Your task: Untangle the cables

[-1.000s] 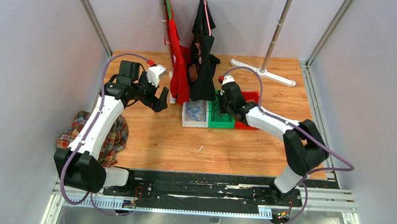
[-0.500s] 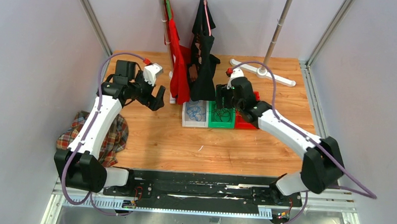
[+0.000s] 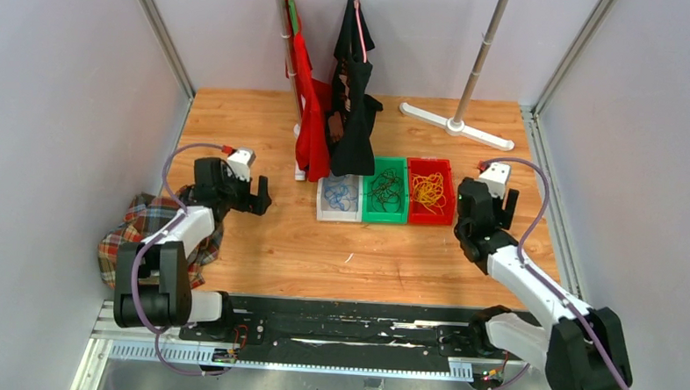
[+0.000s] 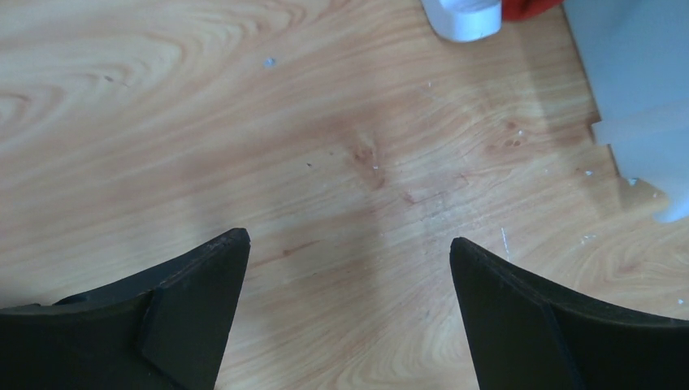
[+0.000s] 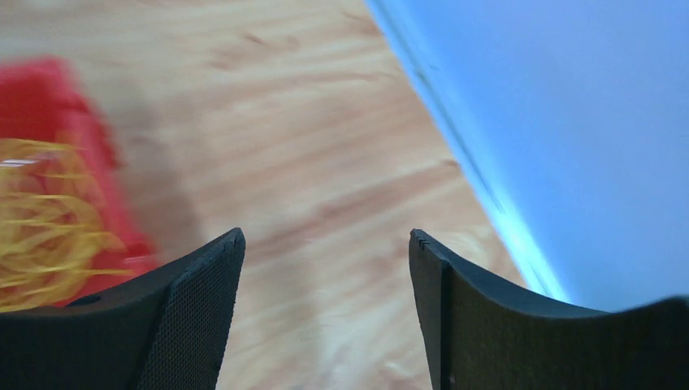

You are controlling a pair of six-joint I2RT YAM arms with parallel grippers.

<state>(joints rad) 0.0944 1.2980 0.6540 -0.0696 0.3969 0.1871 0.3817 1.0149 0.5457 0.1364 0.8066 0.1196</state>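
Three bins stand in a row at mid-table. A white bin holds blue cables, a green bin holds dark cables, and a red bin holds yellow cables. My right gripper hovers just right of the red bin, open and empty. In the right wrist view the right gripper is over bare wood, with the yellow cables at the left edge. My left gripper is open and empty, left of the white bin. The left wrist view shows the left gripper above bare wood.
A red garment and a black garment hang from a rack just behind the bins. The rack's white foot lies at the back right. A plaid cloth lies at the left edge under my left arm. Walls enclose the table.
My right gripper drew back from over the green bin to the right of the red bin, and opened. My left arm dropped and pulled back toward the near left, staying open.
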